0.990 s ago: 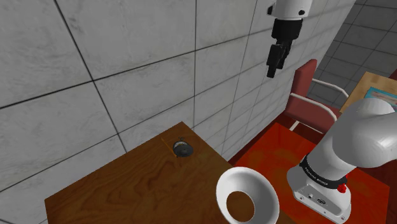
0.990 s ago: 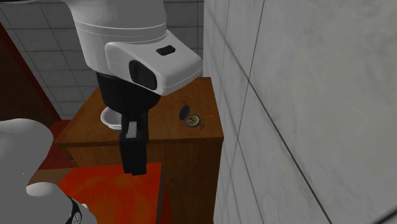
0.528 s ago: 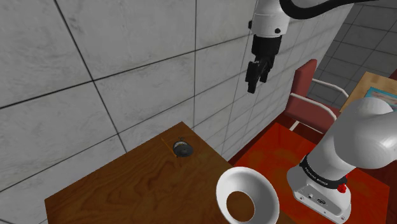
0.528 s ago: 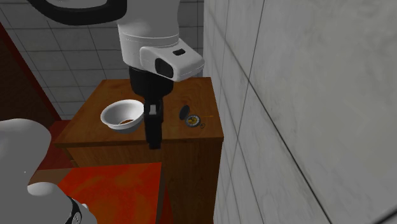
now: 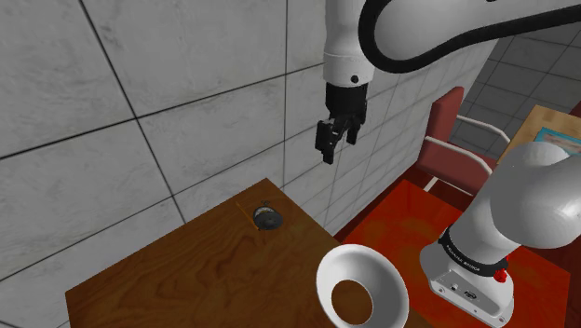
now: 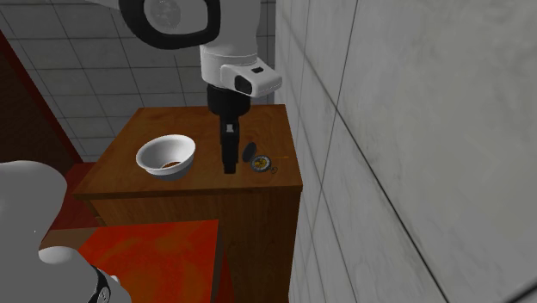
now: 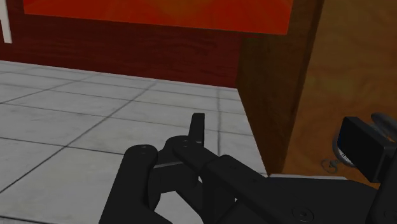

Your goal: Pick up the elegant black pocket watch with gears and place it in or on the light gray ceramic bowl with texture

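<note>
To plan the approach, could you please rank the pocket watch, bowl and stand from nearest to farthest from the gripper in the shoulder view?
1. Pocket watch, on the table, below the gripper and toward the view's left.
2. Bowl, white, at the table's near corner.
3. Stand, beside the table at the view's lower right.

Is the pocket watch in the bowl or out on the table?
Out. The pocket watch lies on the wooden table by the wall, apart from the bowl.
</note>
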You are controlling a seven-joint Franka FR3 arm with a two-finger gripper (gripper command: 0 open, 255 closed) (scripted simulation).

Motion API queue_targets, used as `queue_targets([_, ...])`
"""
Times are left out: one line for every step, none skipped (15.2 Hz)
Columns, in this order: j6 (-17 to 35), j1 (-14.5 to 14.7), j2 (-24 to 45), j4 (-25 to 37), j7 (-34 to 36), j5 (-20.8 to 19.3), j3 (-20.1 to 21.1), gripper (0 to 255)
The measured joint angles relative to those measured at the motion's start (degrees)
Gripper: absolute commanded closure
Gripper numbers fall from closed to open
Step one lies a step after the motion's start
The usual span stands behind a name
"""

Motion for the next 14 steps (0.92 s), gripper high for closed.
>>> queue_targets([1.15,0.16,1.59,0.56,1.59,0.20,1.34,0])
queue_targets([2.36,0.26,3.09,0.92,3.10,0.30,2.58,0])
queue_targets([3.29,0.51,4.64,1.69,4.96,0.47,4.06,0])
queue_targets([4.65,0.48,7.00,2.78,6.84,0.28,5.59,0])
queue_targets([5.57,0.37,8.96,3.87,8.43,-0.08,6.74,0])
queue_targets([6.73,0.52,10.43,4.20,10.18,-0.23,8.03,0])
queue_targets([8.06,0.53,12.63,5.08,12.18,-0.72,9.49,0])
queue_targets([8.58,0.43,14.81,6.65,14.13,-1.46,10.72,0])
queue_targets([9.30,0.39,16.99,8.03,16.13,-2.29,11.95,0])
queue_targets([10.14,0.35,19.32,9.35,18.20,-3.30,13.15,0])
queue_targets([10.49,0.35,21.54,10.98,20.27,-4.42,14.21,0])
queue_targets([11.07,0.37,23.72,12.28,22.24,-5.65,15.13,0])
queue_targets([11.82,0.50,26.05,13.47,24.36,-7.03,16.04,0])
queue_targets([12.30,0.81,28.93,15.34,26.92,-8.77,17.06,0])
